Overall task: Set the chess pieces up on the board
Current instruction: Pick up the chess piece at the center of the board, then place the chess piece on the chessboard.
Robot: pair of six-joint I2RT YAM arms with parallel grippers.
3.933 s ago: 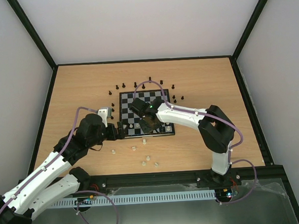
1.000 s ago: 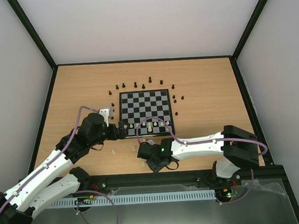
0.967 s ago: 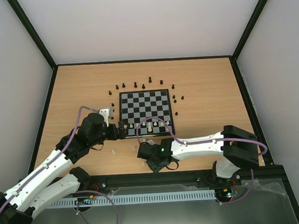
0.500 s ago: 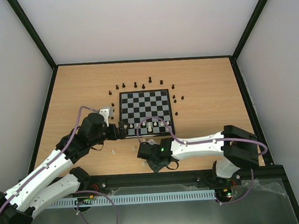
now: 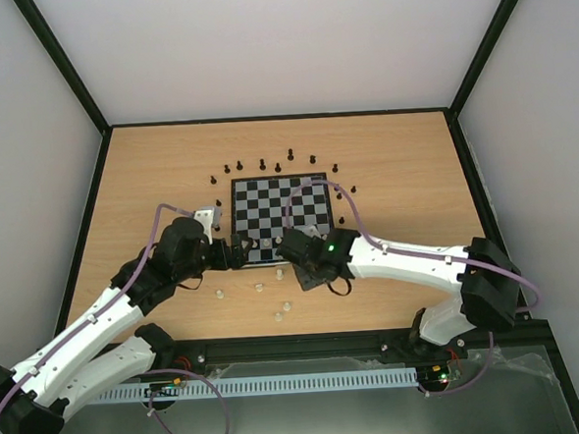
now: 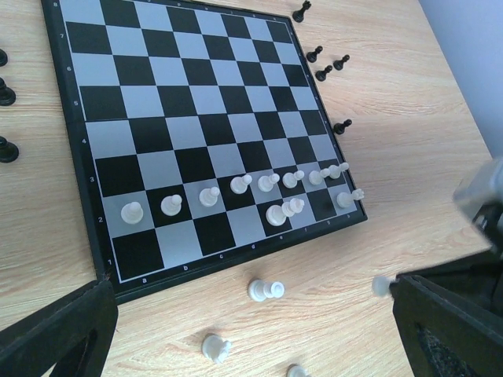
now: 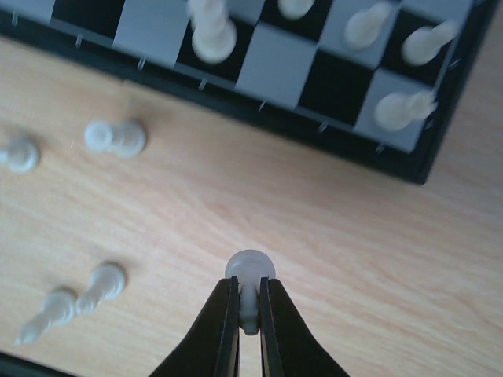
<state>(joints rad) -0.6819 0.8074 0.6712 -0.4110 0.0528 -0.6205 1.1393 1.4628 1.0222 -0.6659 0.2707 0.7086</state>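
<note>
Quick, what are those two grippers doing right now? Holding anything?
Left gripper: open, holding nothing.
Right gripper: closed on a white chess piece.

The top view looks steeply down on the whole table (image 5: 149,176), the left wrist slants close across the board (image 6: 196,102), and the right wrist hangs closer over its edge, both sharing the white chess pieces (image 6: 209,196) there.

L pincer (image 6: 251,326): jaws wide | R pincer (image 7: 249,305): clamped on white piece (image 7: 250,269)
</note>
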